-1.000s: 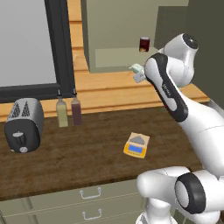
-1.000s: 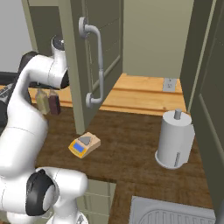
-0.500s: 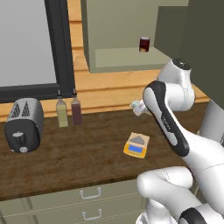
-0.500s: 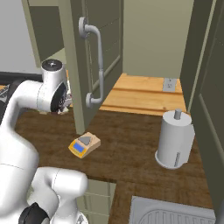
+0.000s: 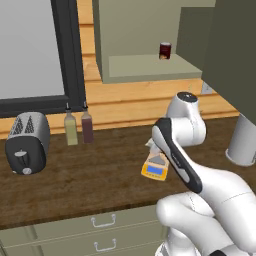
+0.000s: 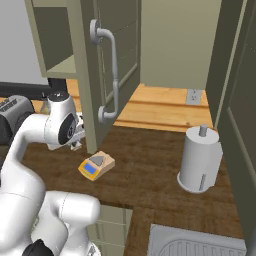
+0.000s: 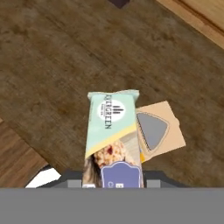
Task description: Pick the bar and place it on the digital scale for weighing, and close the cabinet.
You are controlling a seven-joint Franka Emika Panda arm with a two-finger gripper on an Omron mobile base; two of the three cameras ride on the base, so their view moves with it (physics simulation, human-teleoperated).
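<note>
Standing open above the worktop (image 6: 150, 165), the cabinet (image 6: 95, 75) is seen in the right base view with its panelled door swung out and its vertical silver handle (image 6: 111, 75) facing the camera; in the left base view its lower shelf (image 5: 150, 65) is exposed, and a dark red can (image 5: 165, 50) is set on it. The dark wooden worktop is spread beneath, with low drawers (image 5: 100, 227) under its front edge. A white paper towel roll (image 6: 200, 160) is placed upright near the worktop's right end, and a grey toaster (image 5: 26, 141) is kept at the left end, with two bottles (image 5: 79, 130) lined up just beside it against the window frame. The digital scale (image 7: 157, 131) is laid flat on the worktop between toaster and roll, its grey plate bare, and it is also seen in both base views just beside the bent arm. The bar (image 7: 114, 131) is held above the worktop, lengthwise along the hand view, its right side overlapping one edge of the scale in that view; whether it is touching the scale cannot be told. The gripper (image 7: 116, 177) is pinched onto the near end of the bar, the fingertips showing on either side of the wrapper.
</note>
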